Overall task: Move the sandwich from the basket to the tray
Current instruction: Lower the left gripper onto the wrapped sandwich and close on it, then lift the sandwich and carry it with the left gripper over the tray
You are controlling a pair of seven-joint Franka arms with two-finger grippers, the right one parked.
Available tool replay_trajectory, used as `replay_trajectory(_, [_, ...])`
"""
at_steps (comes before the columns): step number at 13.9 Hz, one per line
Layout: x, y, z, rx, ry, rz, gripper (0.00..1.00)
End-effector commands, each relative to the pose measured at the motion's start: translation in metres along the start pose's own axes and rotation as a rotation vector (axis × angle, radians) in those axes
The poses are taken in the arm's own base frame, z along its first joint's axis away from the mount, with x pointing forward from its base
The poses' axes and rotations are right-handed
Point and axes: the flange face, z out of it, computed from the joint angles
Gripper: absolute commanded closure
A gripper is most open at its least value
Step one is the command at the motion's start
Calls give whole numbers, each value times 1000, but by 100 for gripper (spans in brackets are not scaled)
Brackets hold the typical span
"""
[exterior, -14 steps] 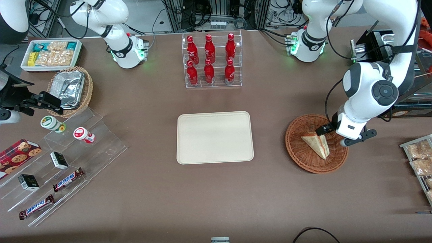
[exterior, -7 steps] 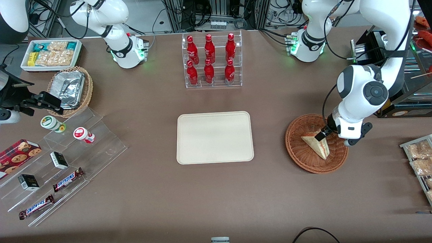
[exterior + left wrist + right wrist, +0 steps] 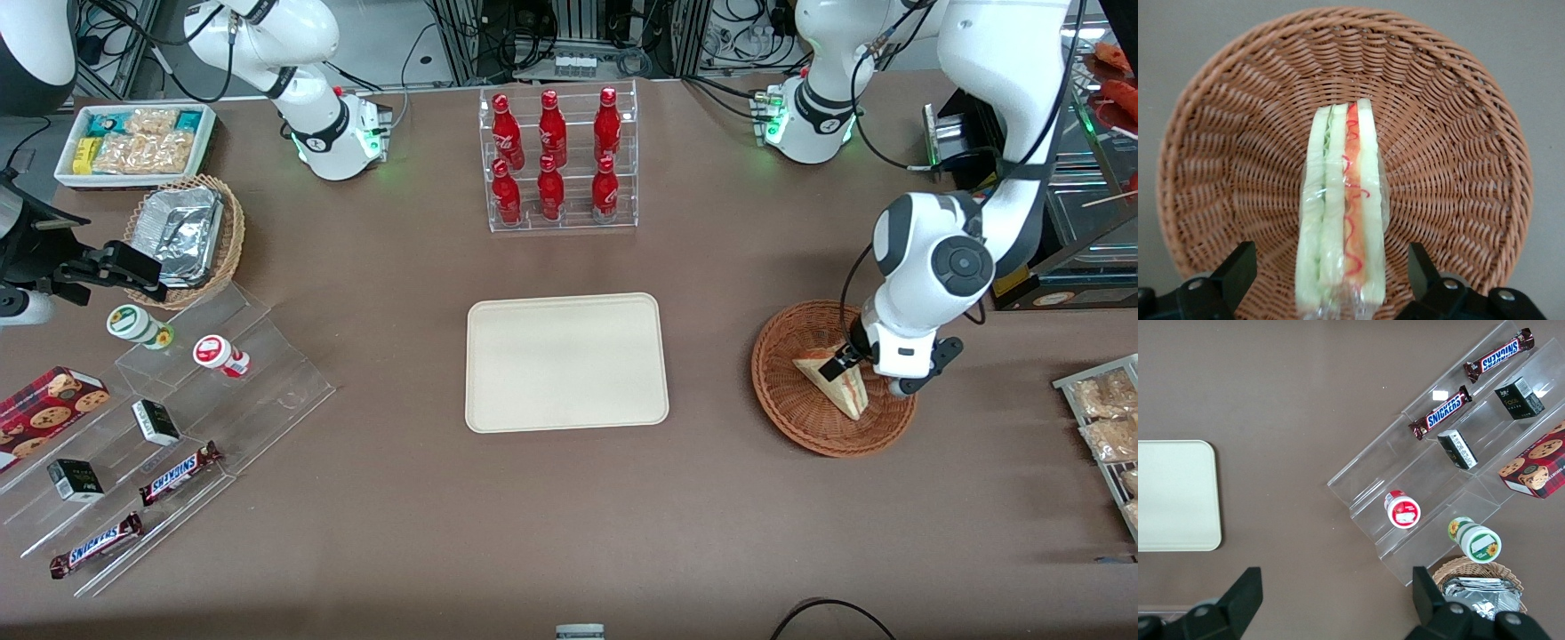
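The sandwich (image 3: 833, 382) stands on edge inside the basket (image 3: 791, 400), its wrapped wedge of pale bread showing red and green filling along the upper edge in the wrist view (image 3: 1343, 213); the basket sits toward the working arm's end of the table, well apart from the tray (image 3: 566, 363); the gripper (image 3: 843, 362) hangs low over the basket, just above the sandwich's thick end; its fingers (image 3: 1238, 270) are spread wide, one on each side of the wedge, with a clear gap between each pad and the wrap, so nothing is grasped; the basket's woven wall (image 3: 1458, 167) rings the sandwich on all sides; the tray lies flat in the middle of the table, nearer to the front camera than the rack of red bottles (image 3: 557, 160); nothing rests on the tray.
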Motion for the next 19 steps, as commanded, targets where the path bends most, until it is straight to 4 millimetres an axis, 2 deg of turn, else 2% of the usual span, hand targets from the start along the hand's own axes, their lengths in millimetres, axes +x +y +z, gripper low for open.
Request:
replay_trajectory(1, [2,2,18,-4,8,-29,0])
replay_trajectory(2, [2,1,23,0,1,-38,3])
replay_trajectory(3, [2,1,26,2,-3,-78,41])
replay_trajectory(4, [2,1,25,4,-3,-91,91])
replay_trajectory(5, [2,1,23,7,-4,-87,100])
replay_trajectory(7, [7,7,6,4,6,-78,100])
replay_trajectory(10, [15,23,-35,79,-48,4,100])
replay_trajectory(12, [16,43,-63,101,-78,106,100])
replay_trajectory(13, [14,51,-69,100,-84,140,100])
replay_trajectory(17, [-26,99,-79,98,-96,342,100])
replay_trajectory(19, [-53,126,-74,102,-102,438,100])
